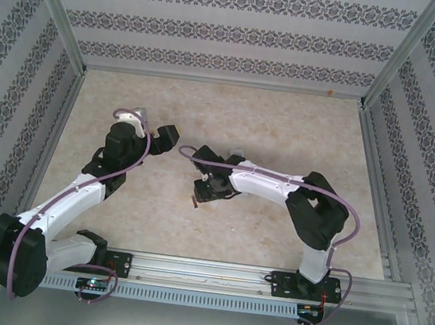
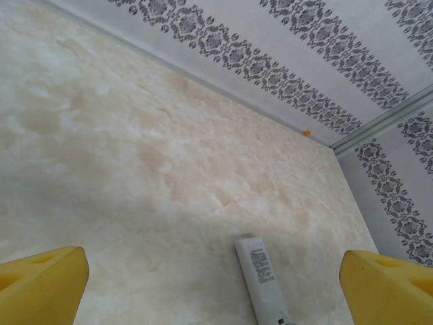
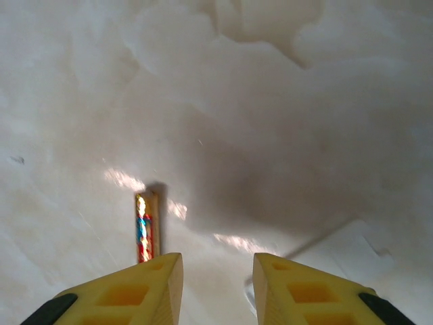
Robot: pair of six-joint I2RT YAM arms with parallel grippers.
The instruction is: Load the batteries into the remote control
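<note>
The right pincer (image 3: 216, 265) stands parted and empty — a battery (image 3: 145, 227) lies on the tabletop (image 3: 284, 122) just beyond one fingertip (image 3: 162, 274). The left pincer (image 2: 213, 263) gapes wide near the remote control (image 2: 260, 277) — its printed label too small to read.

The table (image 1: 285, 139) is cream with pale beige marbling. The walls (image 1: 219, 26) are light grey, banded with dark floral stripes. The left fingers (image 2: 40, 284) and right fingers (image 3: 135, 291) are bright yellow. The battery (image 3: 145, 237) glints red, blue and gold. The remote (image 2: 260, 271) is white with dark print
</note>
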